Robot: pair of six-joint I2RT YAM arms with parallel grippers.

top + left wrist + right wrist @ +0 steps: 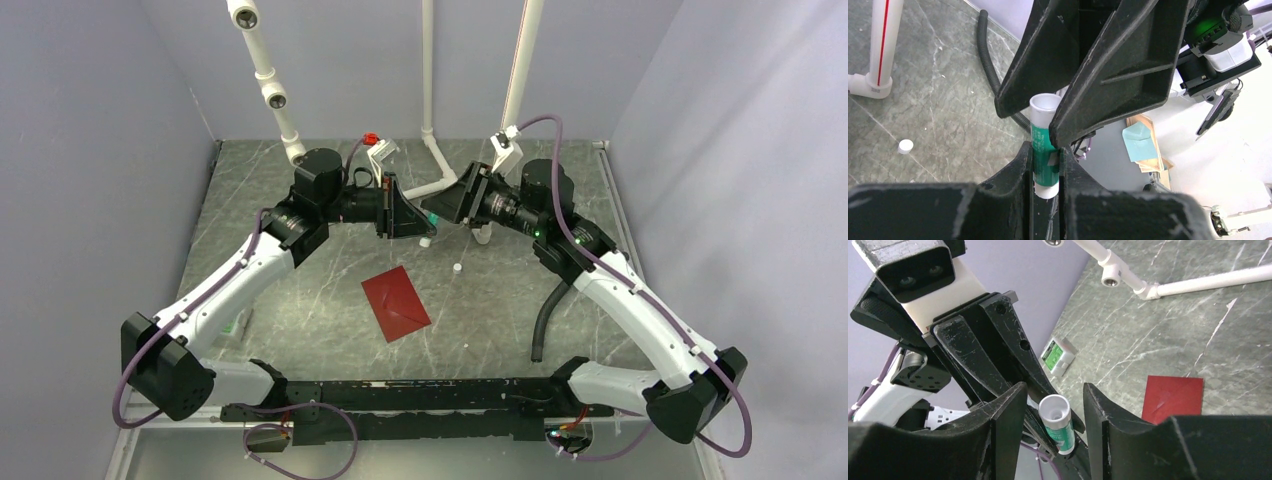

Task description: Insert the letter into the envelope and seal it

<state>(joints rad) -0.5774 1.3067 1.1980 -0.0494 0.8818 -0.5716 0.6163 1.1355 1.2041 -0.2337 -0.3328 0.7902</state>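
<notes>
The dark red envelope lies flat on the marble table with its flap folded down; it also shows in the right wrist view. The letter is not in view. My left gripper is shut on a green-and-white glue stick and holds it in the air above the table's far middle. My right gripper faces it, open, with its jaws either side of the stick's white open end.
One small white cap lies on the table beyond the envelope. A green-and-white card packet lies at the left. A black hose runs by the right arm. White pipe posts stand at the back.
</notes>
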